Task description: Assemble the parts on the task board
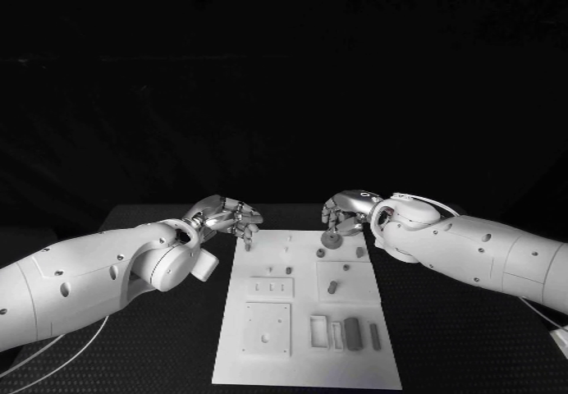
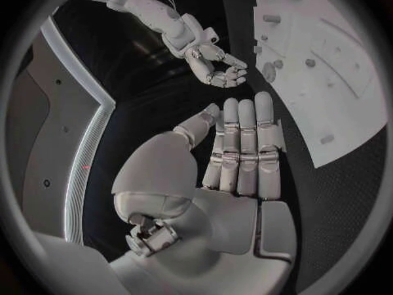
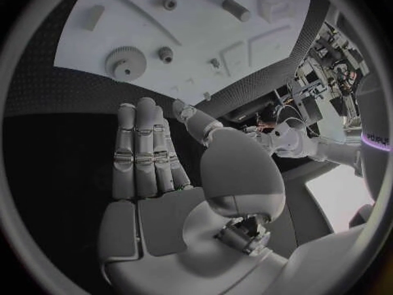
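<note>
One white task board (image 1: 355,361) lies on the one black worktop (image 1: 142,361). Two white arms reach in, each ending in one silver hand: the left hand (image 1: 227,217) and the right hand (image 1: 347,213). On the board sits one toothed gear (image 3: 125,63). Near the board's close end, two dark upright parts (image 1: 351,334) stand in a row beside one pale rectangular frame (image 1: 319,329). Several smaller pegs (image 1: 332,287) dot the middle of the board; their exact number cannot be told.
</note>
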Controlling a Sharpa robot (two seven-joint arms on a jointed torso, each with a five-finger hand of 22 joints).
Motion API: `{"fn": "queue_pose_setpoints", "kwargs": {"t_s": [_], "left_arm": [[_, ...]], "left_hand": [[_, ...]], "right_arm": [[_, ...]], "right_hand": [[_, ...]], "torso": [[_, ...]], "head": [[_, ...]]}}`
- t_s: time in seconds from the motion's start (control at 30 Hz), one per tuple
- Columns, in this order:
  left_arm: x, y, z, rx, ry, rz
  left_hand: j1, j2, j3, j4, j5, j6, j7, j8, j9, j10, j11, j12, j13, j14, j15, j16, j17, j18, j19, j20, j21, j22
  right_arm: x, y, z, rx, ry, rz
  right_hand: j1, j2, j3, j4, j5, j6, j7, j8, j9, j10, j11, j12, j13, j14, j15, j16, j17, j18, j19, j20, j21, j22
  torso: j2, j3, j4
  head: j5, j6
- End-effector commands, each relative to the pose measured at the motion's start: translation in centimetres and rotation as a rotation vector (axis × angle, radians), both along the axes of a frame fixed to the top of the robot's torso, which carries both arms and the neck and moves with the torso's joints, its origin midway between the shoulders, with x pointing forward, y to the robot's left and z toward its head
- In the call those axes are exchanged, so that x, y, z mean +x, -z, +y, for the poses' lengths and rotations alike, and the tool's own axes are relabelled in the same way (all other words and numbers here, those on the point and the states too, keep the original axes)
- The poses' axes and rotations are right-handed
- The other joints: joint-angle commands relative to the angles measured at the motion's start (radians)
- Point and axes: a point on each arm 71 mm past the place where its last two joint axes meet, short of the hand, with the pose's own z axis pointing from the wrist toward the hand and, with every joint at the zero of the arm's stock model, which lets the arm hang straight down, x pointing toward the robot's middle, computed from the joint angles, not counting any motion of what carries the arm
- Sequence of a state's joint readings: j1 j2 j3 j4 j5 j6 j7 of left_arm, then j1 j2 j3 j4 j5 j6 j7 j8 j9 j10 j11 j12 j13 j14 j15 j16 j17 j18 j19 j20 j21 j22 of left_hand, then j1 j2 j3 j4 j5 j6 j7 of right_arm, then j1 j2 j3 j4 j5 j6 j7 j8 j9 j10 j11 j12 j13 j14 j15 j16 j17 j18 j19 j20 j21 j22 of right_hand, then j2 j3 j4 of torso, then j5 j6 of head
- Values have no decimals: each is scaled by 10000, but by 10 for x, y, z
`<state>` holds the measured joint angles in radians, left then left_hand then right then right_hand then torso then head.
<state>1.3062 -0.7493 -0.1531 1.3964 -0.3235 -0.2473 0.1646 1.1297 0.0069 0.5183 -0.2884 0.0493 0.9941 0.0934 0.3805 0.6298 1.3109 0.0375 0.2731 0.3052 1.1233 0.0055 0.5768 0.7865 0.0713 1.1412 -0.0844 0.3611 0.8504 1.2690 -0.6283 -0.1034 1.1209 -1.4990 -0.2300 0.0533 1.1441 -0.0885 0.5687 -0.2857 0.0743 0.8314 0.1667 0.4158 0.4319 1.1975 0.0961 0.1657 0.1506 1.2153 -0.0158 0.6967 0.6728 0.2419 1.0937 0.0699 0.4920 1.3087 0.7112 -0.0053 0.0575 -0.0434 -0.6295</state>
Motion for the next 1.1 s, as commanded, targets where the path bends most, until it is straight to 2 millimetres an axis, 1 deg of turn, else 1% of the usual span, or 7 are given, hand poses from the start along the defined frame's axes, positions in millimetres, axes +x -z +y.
{"fn": "queue_pose_setpoints", "kwargs": {"t_s": [0.03,0.2,0.43,0.73,0.87,1.0,1.1], "left_arm": [[-3,-2,-5,-38,388,-12],[-7,-3,-6,-177,448,74],[-9,-6,-6,-255,451,72],[-10,-8,-7,-276,474,63],[-10,-10,-5,-250,418,54],[-9,-9,-6,-247,398,61],[-8,-9,-6,-227,371,96]], "left_hand": [[-74,9,105,4,48,-58,66,-62,51,-95,10,-80,114,-95,24,-31,83,-36,-110,-34,43,76],[-481,-138,-54,111,-4,-174,186,-167,107,-274,77,-159,266,-235,70,-115,194,-82,-260,-26,12,164],[-605,-214,-75,87,-4,-405,313,-319,155,-561,190,-303,381,-392,125,-212,296,-78,-422,21,-58,223],[-650,-250,-82,96,-5,-440,337,-349,195,-605,208,-323,454,-411,138,-234,351,-70,-443,37,-64,260],[-669,-270,-76,95,-4,-473,351,-375,223,-647,220,-344,505,-436,148,-258,388,-63,-469,47,-78,282],[-673,-271,-74,96,-5,-477,354,-379,232,-655,223,-348,519,-441,150,-263,397,-62,-474,50,-80,287],[-706,-272,-81,116,-5,-484,360,-386,243,-664,228,-352,539,-447,156,-271,410,-63,-479,57,-83,296]], "right_arm": [[-5,6,6,-894,-306,64],[-11,10,11,-1189,-455,19],[-13,19,14,-1713,-474,-10],[-9,23,9,-1778,-286,-47],[-8,24,7,-1856,-316,-49],[-8,25,8,-1870,-360,-22],[-10,29,10,-1889,-434,78]], "right_hand": [[-22,-85,20,-27,58,2,82,-54,-9,19,7,-61,-10,56,31,27,15,199,56,9,34,230],[-58,-110,26,-20,59,44,73,-81,-8,64,-3,-89,-8,87,22,46,38,199,79,0,74,231],[-98,-151,27,-15,58,61,56,-118,-10,81,-4,-129,-13,114,19,65,60,199,98,-11,111,231],[-164,-209,44,-7,60,72,52,-181,-17,46,16,-224,-37,111,37,58,77,199,88,-17,138,223],[-179,-223,47,-5,59,85,49,-191,-16,54,19,-239,-38,120,40,61,84,199,87,-18,146,223],[-205,-249,50,0,58,102,47,-210,-14,72,17,-260,-39,149,38,76,98,199,104,-24,171,225],[-232,-260,56,7,59,142,35,-214,-7,88,15,-280,-40,157,37,78,106,199,110,-29,188,224]], "torso": [[193,-17,122],[282,-31,152],[370,-30,174],[480,-17,267],[529,-27,250],[575,-7,243],[601,-16,249]], "head": [[-65,-39],[-123,-20],[-126,9],[-122,-10],[-102,-1],[-103,-17],[-125,-29]]}}
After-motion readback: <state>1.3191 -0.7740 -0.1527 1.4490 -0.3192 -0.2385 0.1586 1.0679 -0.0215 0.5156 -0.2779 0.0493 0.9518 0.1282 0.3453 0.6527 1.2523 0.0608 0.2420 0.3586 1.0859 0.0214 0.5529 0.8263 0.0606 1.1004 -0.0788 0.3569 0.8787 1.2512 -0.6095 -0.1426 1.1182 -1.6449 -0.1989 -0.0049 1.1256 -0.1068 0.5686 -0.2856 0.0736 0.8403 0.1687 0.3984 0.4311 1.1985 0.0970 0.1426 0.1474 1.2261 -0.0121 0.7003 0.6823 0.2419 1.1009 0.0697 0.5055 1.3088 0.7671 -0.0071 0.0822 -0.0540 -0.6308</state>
